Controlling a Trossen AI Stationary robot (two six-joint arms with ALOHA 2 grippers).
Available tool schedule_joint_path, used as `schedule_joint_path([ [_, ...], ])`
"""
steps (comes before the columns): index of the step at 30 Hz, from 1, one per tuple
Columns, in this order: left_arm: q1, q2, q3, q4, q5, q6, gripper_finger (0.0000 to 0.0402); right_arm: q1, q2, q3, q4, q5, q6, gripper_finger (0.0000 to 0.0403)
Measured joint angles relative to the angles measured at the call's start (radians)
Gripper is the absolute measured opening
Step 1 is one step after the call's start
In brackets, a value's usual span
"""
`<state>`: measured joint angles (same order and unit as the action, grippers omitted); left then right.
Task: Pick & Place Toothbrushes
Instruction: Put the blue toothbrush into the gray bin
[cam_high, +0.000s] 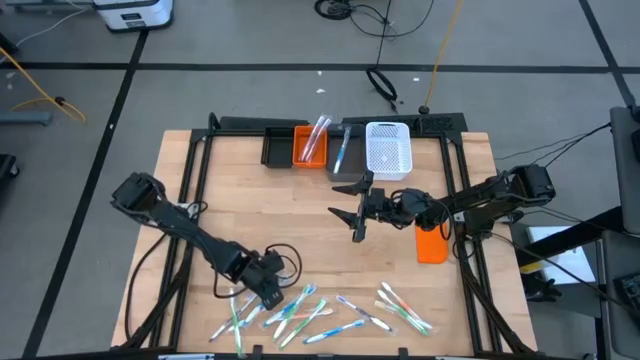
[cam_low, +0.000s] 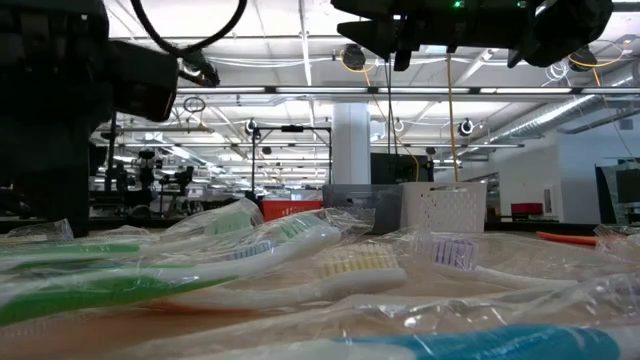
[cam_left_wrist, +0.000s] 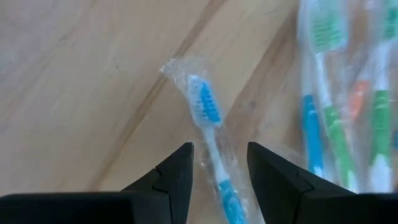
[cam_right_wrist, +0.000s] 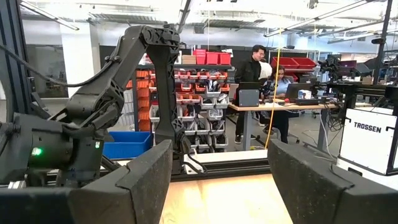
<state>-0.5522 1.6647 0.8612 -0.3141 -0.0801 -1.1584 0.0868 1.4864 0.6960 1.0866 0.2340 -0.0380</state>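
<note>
The left gripper (cam_left_wrist: 219, 180) is hanging low over the near edge of the table (cam_high: 250, 205), its jaws parted on either side of a wrapped blue-and-white toothbrush (cam_left_wrist: 210, 134), probably lined up to close on the handle; nothing is being gripped yet. The brush is lying flat in clear, crinkled film beside the other scattered toothbrushes (cam_high: 320, 312). The right gripper (cam_high: 358, 207) is waiting mid-table with jaws released, empty, near the bins (cam_high: 340, 148).
</note>
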Motion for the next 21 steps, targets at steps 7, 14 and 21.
schedule_joint_path([
  [7,0.011,0.045,0.002,0.010,0.034,-0.002,0.0149,0.000,0.000,0.000,-0.008,0.000,0.000,0.0254],
  [14,0.032,0.046,0.001,-0.017,0.044,-0.014,0.0046,0.000,0.000,0.000,-0.008,0.000,0.000,0.0254],
  [21,0.045,0.037,0.000,-0.003,0.044,-0.025,0.0012,0.000,0.000,0.000,-0.008,0.000,0.000,0.0254],
])
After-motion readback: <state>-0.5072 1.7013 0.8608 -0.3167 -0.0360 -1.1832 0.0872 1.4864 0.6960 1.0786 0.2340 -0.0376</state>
